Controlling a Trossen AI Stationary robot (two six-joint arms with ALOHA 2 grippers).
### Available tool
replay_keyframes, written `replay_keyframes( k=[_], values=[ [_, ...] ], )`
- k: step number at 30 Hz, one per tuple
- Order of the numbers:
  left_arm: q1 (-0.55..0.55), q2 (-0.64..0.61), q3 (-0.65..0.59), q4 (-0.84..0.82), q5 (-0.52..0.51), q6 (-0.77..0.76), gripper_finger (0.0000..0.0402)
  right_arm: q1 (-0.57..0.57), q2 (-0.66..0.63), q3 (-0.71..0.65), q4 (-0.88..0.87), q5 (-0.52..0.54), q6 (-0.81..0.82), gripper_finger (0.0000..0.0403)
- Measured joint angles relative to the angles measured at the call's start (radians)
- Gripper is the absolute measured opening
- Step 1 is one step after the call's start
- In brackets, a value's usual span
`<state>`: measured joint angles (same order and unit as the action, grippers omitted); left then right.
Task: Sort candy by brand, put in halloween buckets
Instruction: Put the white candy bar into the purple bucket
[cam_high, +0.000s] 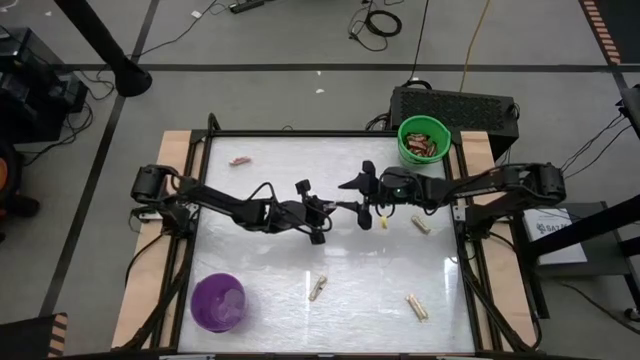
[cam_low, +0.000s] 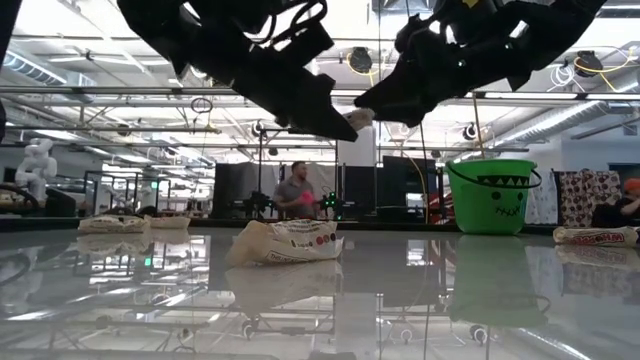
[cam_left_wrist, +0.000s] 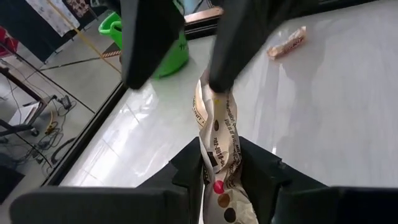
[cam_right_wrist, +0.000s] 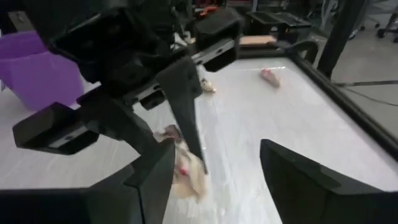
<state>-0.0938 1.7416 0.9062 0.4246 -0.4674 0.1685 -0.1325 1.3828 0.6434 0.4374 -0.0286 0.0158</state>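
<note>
Between left gripper (cam_left_wrist: 227, 174) fingers: cream candy (cam_left_wrist: 217, 134).

Both arms reach in over the table's middle, gripper tips nearly meeting above the surface. The left gripper (cam_left_wrist: 227, 171) is clamped on a pale candy (cam_left_wrist: 217, 134), its fingers (cam_left_wrist: 189, 171) pressing both sides of the wrapper. Opposite it, the right gripper (cam_right_wrist: 214, 171) has its jaws spread wide, the candy's other end sitting between them.
</note>
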Motion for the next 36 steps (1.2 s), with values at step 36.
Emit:
replay_keyframes(
  k=[36],
  values=[
    [-0.569,-0.627,-0.001,-1.247,0.674,-1.545,0.0089,0.088,-0.039,0.0,-0.067,-0.003,-0.039,0.0238]
  ],
)
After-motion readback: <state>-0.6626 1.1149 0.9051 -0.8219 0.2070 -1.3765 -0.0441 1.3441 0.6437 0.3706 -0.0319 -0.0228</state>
